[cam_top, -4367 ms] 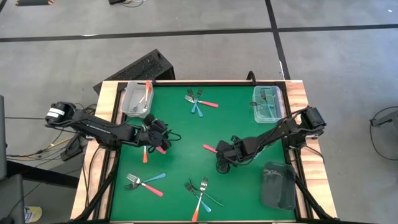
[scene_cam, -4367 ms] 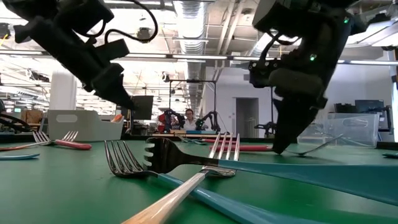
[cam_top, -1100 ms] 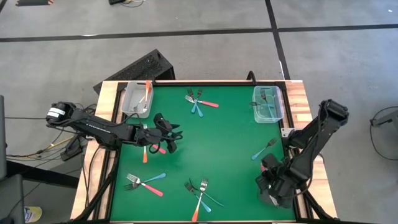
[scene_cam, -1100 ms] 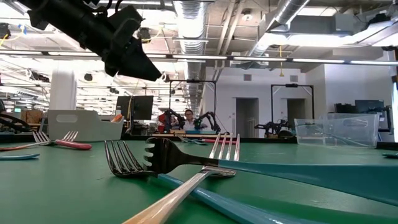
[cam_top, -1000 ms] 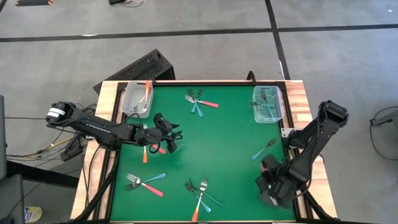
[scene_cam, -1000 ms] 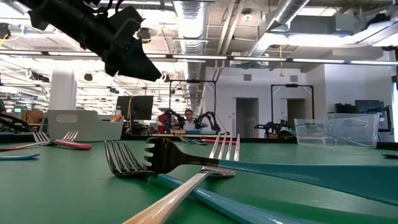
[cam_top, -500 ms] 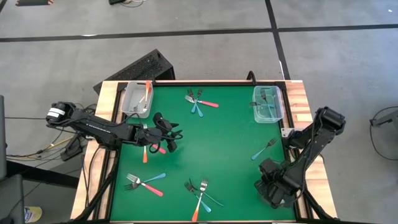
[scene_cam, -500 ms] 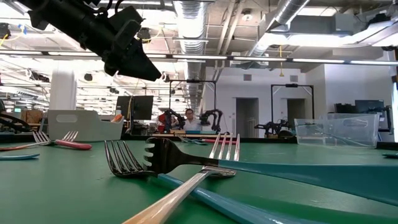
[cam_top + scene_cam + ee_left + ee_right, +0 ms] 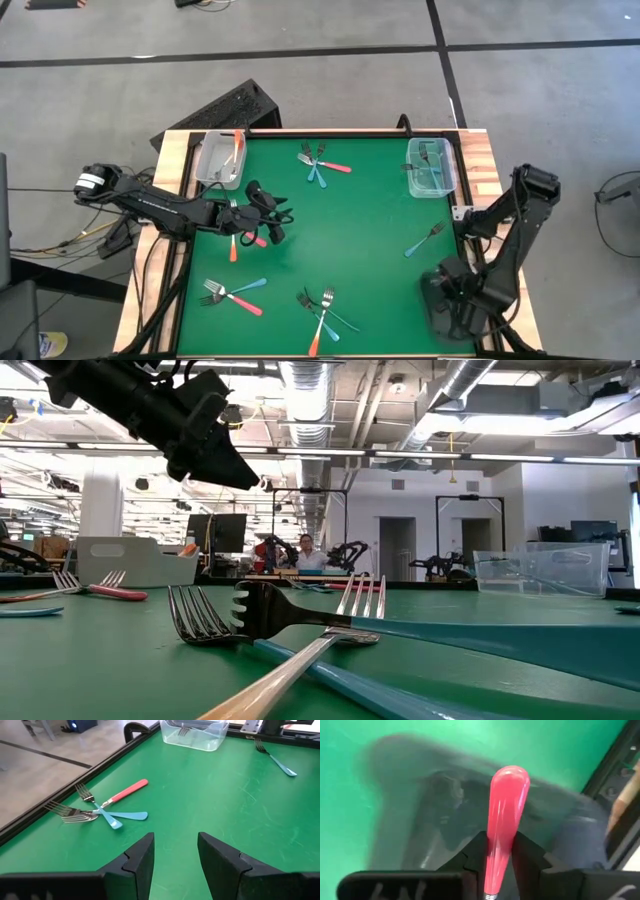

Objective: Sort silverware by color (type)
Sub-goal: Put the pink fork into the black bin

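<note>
Green felt covers the table (image 9: 370, 220), framed by a raised dark rim with wooden borders outside it. Two clear bins sit at the far corners: the left clear bin (image 9: 218, 160) with an orange fork in it, the right clear bin (image 9: 431, 168) with teal ones. A dark bin (image 9: 450, 815) lies at the near right corner, blurred beneath the right arm.

Right gripper (image 9: 501, 851) hangs over that dark bin, its fingers pinching a pink-red fork (image 9: 504, 805) by the handle, which sticks out straight ahead. Left gripper (image 9: 174, 851) hovers above the left middle of the felt with its fingers apart and nothing between them.

Loose forks lie in small crossed clusters: a far cluster (image 9: 320, 163), a near-left pair (image 9: 232, 291), a near-centre cluster (image 9: 322, 310), and a single teal fork (image 9: 424, 240) near the right rim.

Judging by the pose, the step is dropping the pink-red fork into the dark bin. It would go best released low and well inside the walls, away from the rim. Open felt fills the centre; the right arm works close to the edge.
</note>
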